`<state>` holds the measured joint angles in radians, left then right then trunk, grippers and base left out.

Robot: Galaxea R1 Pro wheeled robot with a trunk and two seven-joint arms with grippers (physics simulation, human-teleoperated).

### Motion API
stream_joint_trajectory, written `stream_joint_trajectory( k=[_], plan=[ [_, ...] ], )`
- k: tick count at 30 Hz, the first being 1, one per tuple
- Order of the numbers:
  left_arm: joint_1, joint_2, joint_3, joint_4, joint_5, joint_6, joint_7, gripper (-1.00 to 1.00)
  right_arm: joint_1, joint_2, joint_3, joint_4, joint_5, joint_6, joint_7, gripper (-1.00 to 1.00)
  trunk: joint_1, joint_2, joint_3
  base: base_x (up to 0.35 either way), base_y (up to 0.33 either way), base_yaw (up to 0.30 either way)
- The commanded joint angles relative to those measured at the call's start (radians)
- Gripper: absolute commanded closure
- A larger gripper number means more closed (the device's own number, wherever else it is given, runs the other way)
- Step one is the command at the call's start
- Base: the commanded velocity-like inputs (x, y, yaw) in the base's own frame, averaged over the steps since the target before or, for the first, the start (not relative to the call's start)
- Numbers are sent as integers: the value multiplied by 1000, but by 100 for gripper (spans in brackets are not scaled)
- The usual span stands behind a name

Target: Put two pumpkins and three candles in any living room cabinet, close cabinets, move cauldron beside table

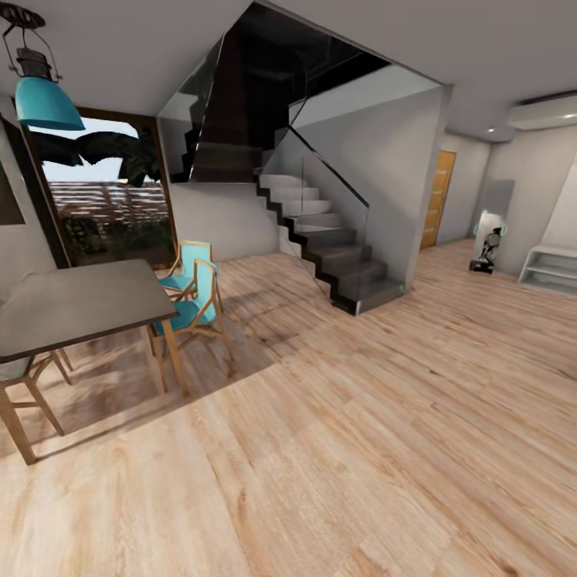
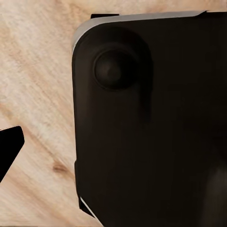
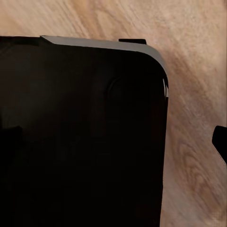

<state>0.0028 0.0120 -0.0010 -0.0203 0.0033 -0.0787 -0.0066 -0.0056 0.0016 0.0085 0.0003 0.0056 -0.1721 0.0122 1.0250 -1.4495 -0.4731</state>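
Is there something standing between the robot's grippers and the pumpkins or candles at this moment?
This cannot be judged: the head view shows a dark dining table with teal chairs, a staircase and bare wooden floor. Both wrist views look down at the robot's dark base over floor.

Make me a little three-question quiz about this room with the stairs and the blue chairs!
1. True or false: the dining table stands left of the stairs in the head view.
2. What colour is the hanging lamp? A red, B teal, C yellow.
3. What is the floor made of?

Key: 1 true. 2 B. 3 light wood planks.
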Motion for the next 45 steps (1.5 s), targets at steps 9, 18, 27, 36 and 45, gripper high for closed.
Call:
stream_joint_trajectory(
  k=[9,18,27,36,45],
  plan=[
    [1,4,-3,0,-5,-3,0,-100,-1,0,1,1,1,-10,0,-100,0,0,-7,0,0,239],
    [1,4,-3,0,-5,-3,0,-100,-1,0,1,1,2,-10,1,-100,0,0,-13,0,0,238],
    [0,3,-2,0,-5,-3,0,-100,-1,0,1,1,2,-12,1,-100,0,0,-18,0,0,238],
    [0,3,-2,-1,-5,-3,0,-100,-1,0,1,1,2,-12,1,-100,0,0,-24,0,0,239],
    [0,3,-2,0,-5,-3,0,-100,-1,0,1,1,2,-12,2,-100,0,0,-29,0,0,238]
  ],
)
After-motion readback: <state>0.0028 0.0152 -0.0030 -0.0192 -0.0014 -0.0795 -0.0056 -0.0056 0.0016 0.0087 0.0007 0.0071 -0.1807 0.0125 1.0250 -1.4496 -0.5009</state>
